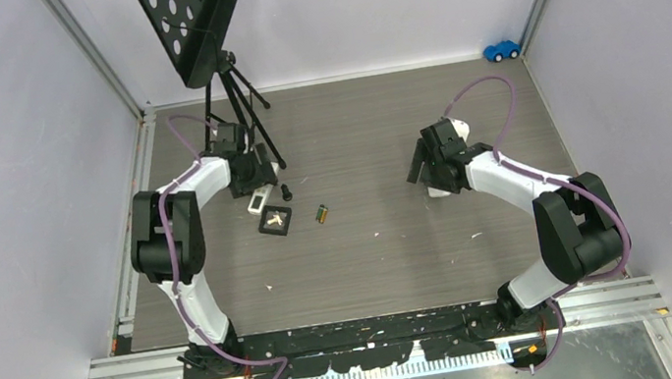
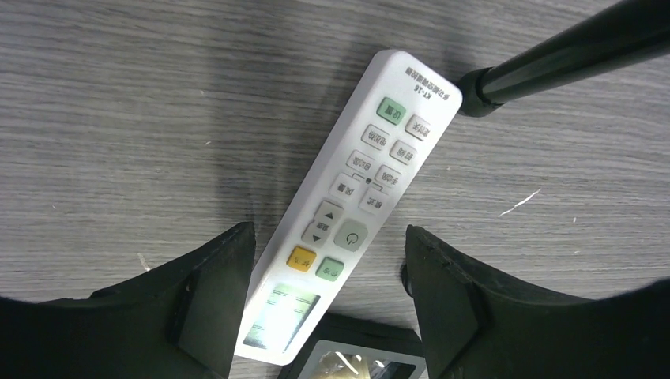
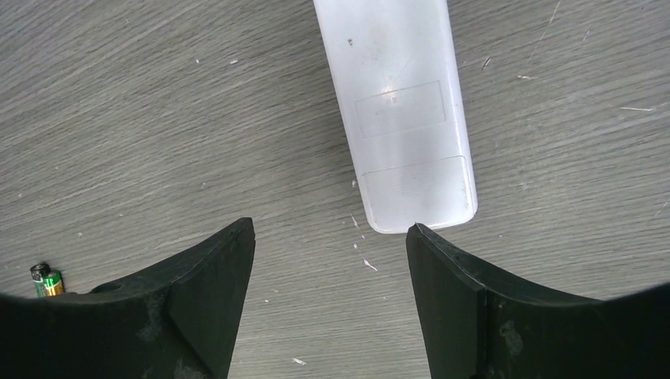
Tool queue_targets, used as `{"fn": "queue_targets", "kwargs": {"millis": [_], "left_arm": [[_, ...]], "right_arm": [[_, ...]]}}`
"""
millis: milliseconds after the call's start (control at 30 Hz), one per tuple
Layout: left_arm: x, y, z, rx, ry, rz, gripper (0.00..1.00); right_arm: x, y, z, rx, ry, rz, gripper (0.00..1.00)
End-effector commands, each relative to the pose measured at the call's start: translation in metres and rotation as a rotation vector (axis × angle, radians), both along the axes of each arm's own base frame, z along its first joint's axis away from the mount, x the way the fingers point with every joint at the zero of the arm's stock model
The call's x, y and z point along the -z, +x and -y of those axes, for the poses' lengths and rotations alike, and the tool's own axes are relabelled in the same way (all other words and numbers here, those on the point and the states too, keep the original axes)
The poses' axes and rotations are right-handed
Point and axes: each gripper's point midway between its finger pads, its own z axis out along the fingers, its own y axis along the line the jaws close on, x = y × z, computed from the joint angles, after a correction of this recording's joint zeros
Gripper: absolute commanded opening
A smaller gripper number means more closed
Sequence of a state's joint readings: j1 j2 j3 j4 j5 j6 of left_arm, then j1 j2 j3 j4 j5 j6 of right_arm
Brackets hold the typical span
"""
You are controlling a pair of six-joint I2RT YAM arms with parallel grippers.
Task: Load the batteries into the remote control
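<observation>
The green-and-yellow battery (image 1: pixel 323 213) lies loose on the table (image 1: pixel 372 264) between the arms, with a darker cell (image 1: pixel 286 192) right beside it. One white remote (image 2: pixel 340 205) lies buttons-up, hiding its battery door. The left gripper (image 2: pixel 328 230) straddles its screen end, jaws apart and not clamped, probably to flip it. The other remote (image 3: pixel 403 118) lies back-up with its cover exposed, just ahead of the right gripper (image 3: pixel 331 227), which is wide open and empty.

Grey wood-grain table (image 1: pixel 372 264): white button-side-up remote control (image 2: pixel 348 197) by a black tripod foot (image 2: pixel 553 59), small black square tray (image 1: pixel 275 220) just beside it. Green-yellow battery (image 1: pixel 322 213) and dark cylindrical cell (image 1: pixel 286 192) nearby. Over right, white face-down remote (image 3: pixel 403 118); blue toy car (image 1: pixel 501 50) far corner.
</observation>
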State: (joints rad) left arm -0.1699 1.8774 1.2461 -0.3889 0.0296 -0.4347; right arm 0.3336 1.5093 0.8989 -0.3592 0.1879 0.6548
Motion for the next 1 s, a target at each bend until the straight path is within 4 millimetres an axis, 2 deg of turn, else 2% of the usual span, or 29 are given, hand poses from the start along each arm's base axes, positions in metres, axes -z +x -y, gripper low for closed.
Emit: {"fn": "queue_targets", "kwargs": {"millis": [0,167,267,467,533,633,833,967], "left_arm": [[0.005,0.007,-0.003,0.013,0.041,0.038,0.69],[0.019,0.001,-0.009,0.017,0.124,0.005,0.65],[0.019,-0.001,-0.007,0.022,0.143,0.001,0.59],[0.016,-0.006,-0.014,0.009,0.191,-0.013,0.34],[0.013,-0.009,-0.018,-0.007,0.212,-0.017,0.29],[0.005,-0.014,-0.03,-0.05,0.259,-0.019,0.2],[-0.028,-0.029,-0.058,-0.168,0.369,-0.002,0.13],[-0.044,-0.044,-0.057,-0.219,0.321,0.005,0.12]], "right_arm": [[-0.009,0.009,-0.005,0.006,0.037,0.046,0.75],[-0.005,0.008,-0.007,0.001,0.04,0.034,0.74],[-0.004,0.007,-0.007,0.002,0.042,0.032,0.74],[-0.005,0.006,-0.008,-0.002,0.053,0.032,0.73],[-0.006,0.006,-0.009,-0.003,0.059,0.033,0.73],[-0.006,0.005,-0.011,-0.007,0.07,0.03,0.73],[-0.012,0.005,-0.016,-0.013,0.1,0.036,0.72],[-0.023,0.002,-0.027,-0.034,0.171,0.054,0.73]]}}
